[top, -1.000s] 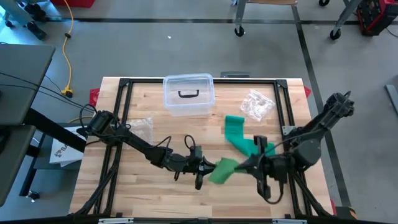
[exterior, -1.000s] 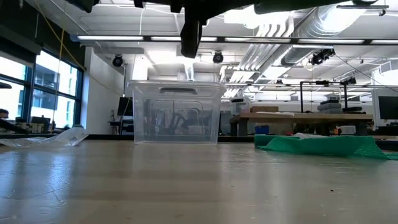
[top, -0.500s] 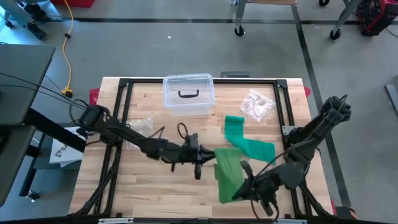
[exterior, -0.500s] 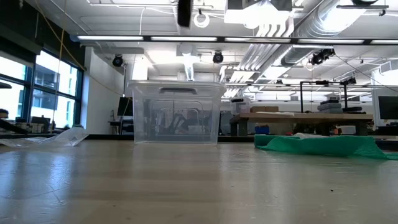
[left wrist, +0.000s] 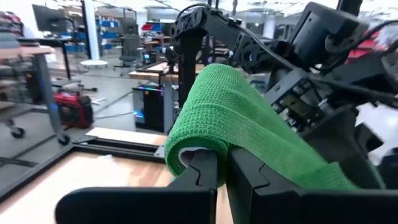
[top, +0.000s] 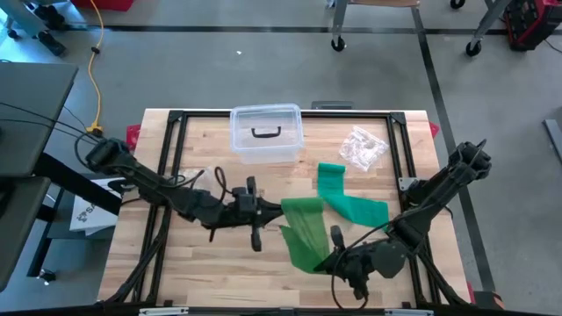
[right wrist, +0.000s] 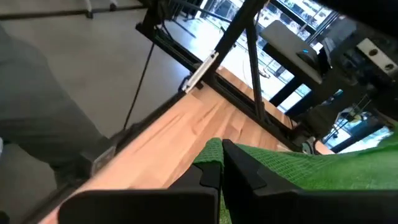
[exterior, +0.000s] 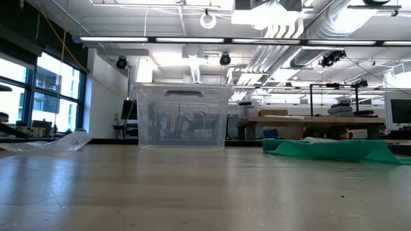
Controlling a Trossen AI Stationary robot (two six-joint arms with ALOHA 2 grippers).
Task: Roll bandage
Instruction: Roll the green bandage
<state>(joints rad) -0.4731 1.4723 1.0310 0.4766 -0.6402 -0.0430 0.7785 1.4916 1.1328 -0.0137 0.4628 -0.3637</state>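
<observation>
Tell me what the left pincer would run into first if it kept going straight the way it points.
Probably the right arm. The left pincer, shut on the green bandage, faces it across the stretched band, though depth is hard to judge.

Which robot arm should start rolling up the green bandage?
Probably the left. The left gripper is shut on the green bandage where it already curls over its fingers, while the right gripper pinches a flat edge, keeping the strip stretched.

— Was anything readable on the table or the gear?
— No. No label, brand, number or sign could be read anywhere; every marking was too small to make out.
</observation>
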